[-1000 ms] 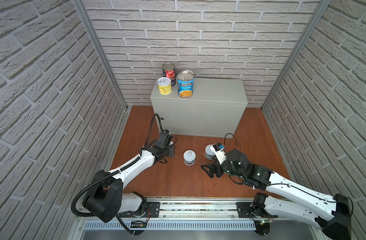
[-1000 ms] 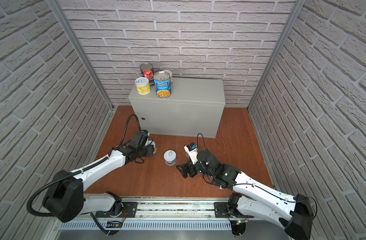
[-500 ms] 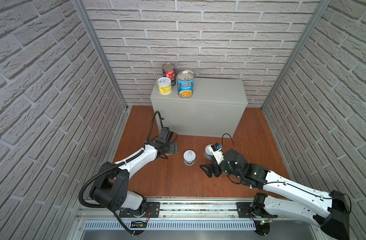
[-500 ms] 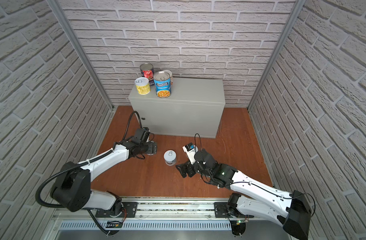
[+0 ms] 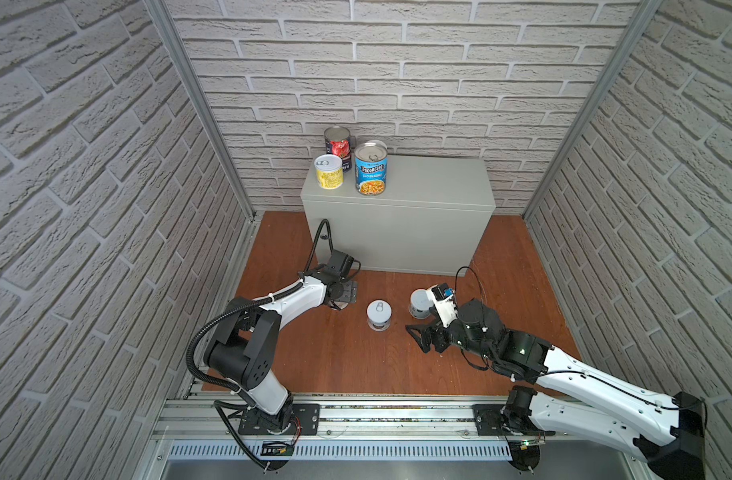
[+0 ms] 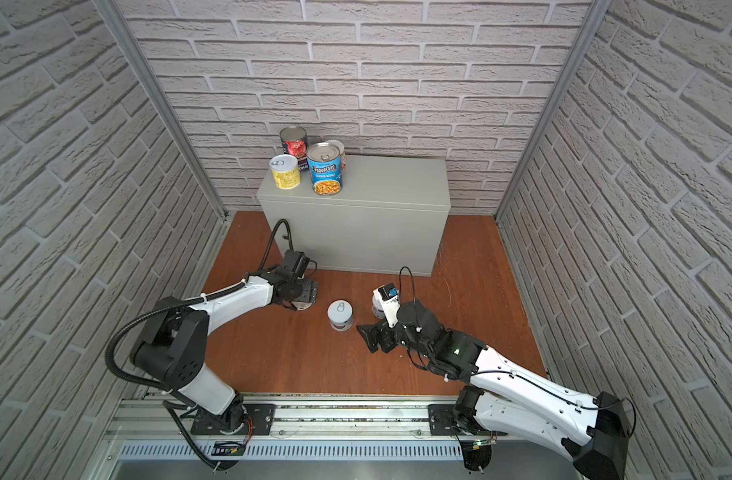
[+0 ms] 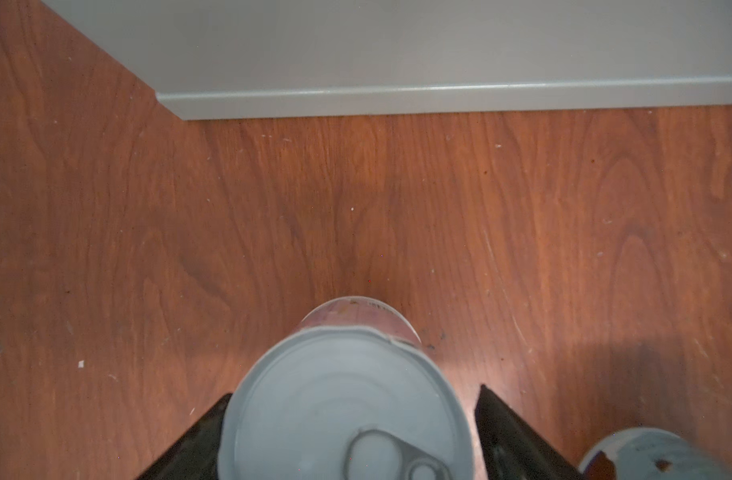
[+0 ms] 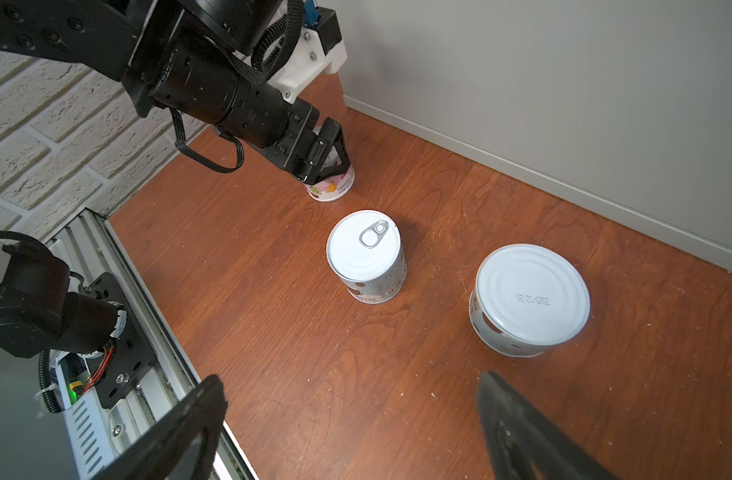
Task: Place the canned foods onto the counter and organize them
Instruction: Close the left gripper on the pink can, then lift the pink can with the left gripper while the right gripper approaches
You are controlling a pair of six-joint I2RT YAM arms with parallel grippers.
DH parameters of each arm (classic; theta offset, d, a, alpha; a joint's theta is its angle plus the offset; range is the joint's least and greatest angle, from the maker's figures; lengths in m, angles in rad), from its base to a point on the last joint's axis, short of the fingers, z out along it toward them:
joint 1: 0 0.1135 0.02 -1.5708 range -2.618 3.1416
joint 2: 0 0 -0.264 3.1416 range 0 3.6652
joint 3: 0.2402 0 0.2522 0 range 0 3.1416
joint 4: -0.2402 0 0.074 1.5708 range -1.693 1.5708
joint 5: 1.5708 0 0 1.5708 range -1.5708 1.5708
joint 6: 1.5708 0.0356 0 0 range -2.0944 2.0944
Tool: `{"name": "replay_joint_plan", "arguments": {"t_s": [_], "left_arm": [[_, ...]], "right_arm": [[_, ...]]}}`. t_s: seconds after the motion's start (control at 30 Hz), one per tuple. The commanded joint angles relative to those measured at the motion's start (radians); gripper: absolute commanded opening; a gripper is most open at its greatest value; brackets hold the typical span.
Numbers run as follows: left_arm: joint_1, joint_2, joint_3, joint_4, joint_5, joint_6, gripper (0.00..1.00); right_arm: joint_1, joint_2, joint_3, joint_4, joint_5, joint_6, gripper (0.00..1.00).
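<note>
On the counter (image 5: 435, 178) (image 6: 397, 178) stand a yellow can (image 5: 329, 172), a blue Progresso can (image 5: 370, 172) and a red-tomato can (image 5: 338, 143). A fourth can (image 6: 340, 151) peeks from behind. Three short pale cans stand on the floor. My left gripper (image 5: 345, 293) (image 7: 356, 392) (image 8: 331, 172) is open and straddles one (image 7: 343, 415) (image 8: 333, 189), with a sliver of floor showing beside one finger. The pull-tab can (image 5: 378, 313) (image 8: 366, 257) stands in the middle. The wide one (image 5: 419, 303) (image 8: 528, 299) is beside my right gripper (image 5: 422, 338) (image 8: 351, 378), which is open and holds nothing.
The reddish wooden floor (image 5: 356, 361) is enclosed by brick-pattern walls on three sides. A metal rail (image 5: 376, 415) carrying both arm bases runs along the front. The counter's grey front (image 7: 439, 50) rises just beyond the left gripper.
The left arm's elbow has swung in toward the middle, and its jaws have opened around the pale can. The right arm has crept slightly toward the counter.
</note>
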Motion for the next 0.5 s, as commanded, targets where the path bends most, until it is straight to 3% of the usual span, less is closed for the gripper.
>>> {"name": "replay_joint_plan", "arguments": {"t_s": [0.0, 0.1, 0.27, 0.47], "left_arm": [[0.010, 0.028, 0.029, 0.001, -0.021, 0.015, 0.88], [0.010, 0.044, 0.023, 0.013, -0.049, 0.021, 0.86], [0.009, 0.014, -0.012, 0.060, -0.031, 0.019, 0.58], [0.010, -0.024, -0.020, 0.050, -0.006, 0.017, 0.54]], "right_arm": [[0.007, -0.012, -0.004, 0.011, 0.021, -0.006, 0.95], [0.007, -0.011, -0.005, 0.011, 0.028, -0.006, 0.95], [0.008, -0.014, -0.005, 0.009, 0.029, -0.005, 0.95], [0.008, 0.001, -0.009, 0.025, 0.025, -0.012, 0.95]]}}
